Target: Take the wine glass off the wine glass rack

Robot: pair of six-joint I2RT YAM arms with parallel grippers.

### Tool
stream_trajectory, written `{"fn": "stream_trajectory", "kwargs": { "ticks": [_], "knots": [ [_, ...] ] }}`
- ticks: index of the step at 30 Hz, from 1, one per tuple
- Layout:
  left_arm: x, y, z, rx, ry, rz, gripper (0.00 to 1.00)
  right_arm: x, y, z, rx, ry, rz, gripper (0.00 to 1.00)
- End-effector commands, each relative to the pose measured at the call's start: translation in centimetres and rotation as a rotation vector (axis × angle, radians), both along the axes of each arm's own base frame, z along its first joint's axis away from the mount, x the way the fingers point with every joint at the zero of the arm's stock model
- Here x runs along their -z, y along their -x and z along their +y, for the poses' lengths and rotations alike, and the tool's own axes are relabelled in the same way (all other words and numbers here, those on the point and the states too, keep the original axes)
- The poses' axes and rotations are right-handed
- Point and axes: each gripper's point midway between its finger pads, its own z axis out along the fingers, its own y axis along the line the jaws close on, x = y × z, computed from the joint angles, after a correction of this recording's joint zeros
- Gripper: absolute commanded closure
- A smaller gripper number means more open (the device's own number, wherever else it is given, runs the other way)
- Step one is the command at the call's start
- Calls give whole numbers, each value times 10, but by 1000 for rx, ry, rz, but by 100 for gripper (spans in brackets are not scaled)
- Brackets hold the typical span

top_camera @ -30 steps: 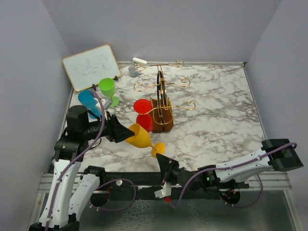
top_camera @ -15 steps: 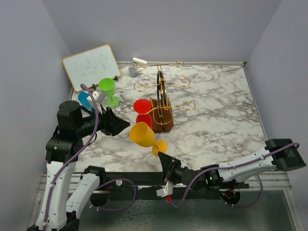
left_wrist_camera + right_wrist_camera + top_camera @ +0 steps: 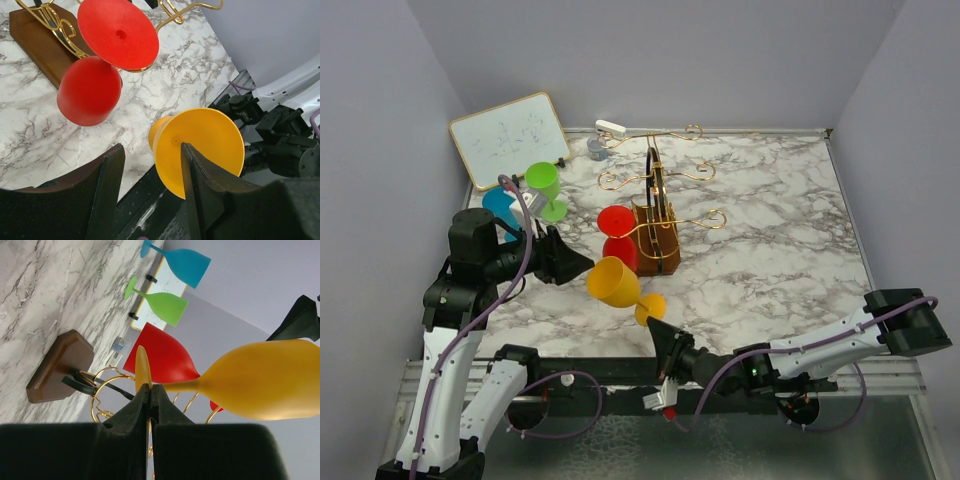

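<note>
Surface: marbled, rack at its middle.
My right tool: clenched on the yellow glass by its foot, holding it clear.
My left tool: released, empty beside it.

We see a table with a white marble top with grey veins, closed in by plain pale grey walls on three sides. In the back left corner a whiteboard with a light wooden frame stands tilted, and there are faint scribbles on it. Just before it, a green glass stands upright on the marble. A blue glass stands just beside it, to the left and a little nearer, and it is partly hidden. At the back edge of the table we find a small grey thing and, close behind it, a small white one; we cannot tell what they are.
</note>
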Motion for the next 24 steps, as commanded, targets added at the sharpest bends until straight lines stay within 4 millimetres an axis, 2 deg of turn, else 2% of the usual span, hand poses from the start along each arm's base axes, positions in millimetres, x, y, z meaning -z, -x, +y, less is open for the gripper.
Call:
{"fn": "stream_trajectory", "kwargs": {
  "ticks": [1,12,16,17,20,22,24],
  "knots": [
    [0,9,-5,57,20,-16,49,-26,1,10,12,-86,-16,99],
    [15,9,-5,53,9,19,51,-39,5,27,-7,-123,-36,99],
    [24,7,-4,46,-5,41,57,-41,6,31,-10,-132,-41,99],
    [25,7,-3,41,-11,44,65,-41,6,31,-8,-134,-38,99],
    [27,3,2,9,-42,41,100,-39,6,30,-6,-132,-31,97],
    [27,0,6,-17,-64,32,100,-38,5,29,0,-130,-23,92],
    [25,-2,10,-42,-84,20,100,-35,4,27,7,-125,-11,80]
  ]
}}
